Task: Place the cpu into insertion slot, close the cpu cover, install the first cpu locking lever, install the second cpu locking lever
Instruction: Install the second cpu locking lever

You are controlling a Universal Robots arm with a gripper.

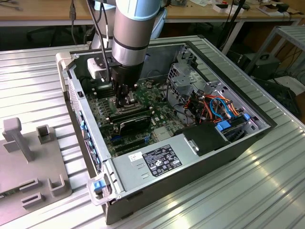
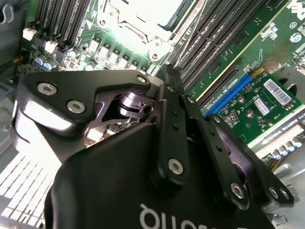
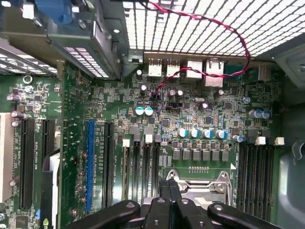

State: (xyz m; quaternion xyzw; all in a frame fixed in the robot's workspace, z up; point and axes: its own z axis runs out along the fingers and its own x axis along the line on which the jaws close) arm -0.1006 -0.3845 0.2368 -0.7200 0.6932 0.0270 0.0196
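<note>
My gripper (image 1: 125,102) reaches down into an open computer case (image 1: 157,167), just above the green circuit board (image 1: 102,112). Its two black fingers are shut together, and I see nothing between them, in both wrist views (image 2: 171,71) (image 3: 171,183). Right beyond the fingertips lies the insertion slot (image 3: 177,174), with the silver cpu cover (image 2: 127,27) lying flat on it. The cpu (image 2: 151,6) shows as a bright metal face through the cover's window. A thin metal rod (image 2: 190,23) runs along the socket's side near the fingertips. In the exterior view the gripper hides part of the socket.
Long black memory slots (image 3: 255,174) flank the socket, and expansion slots (image 3: 90,162) include a blue one. A small green card (image 2: 267,102) stands nearby. A power supply (image 1: 159,160), a drive cage (image 1: 188,76) and coloured cables (image 1: 217,107) fill the case. A grey fixture (image 1: 28,162) stands at the exterior view's left.
</note>
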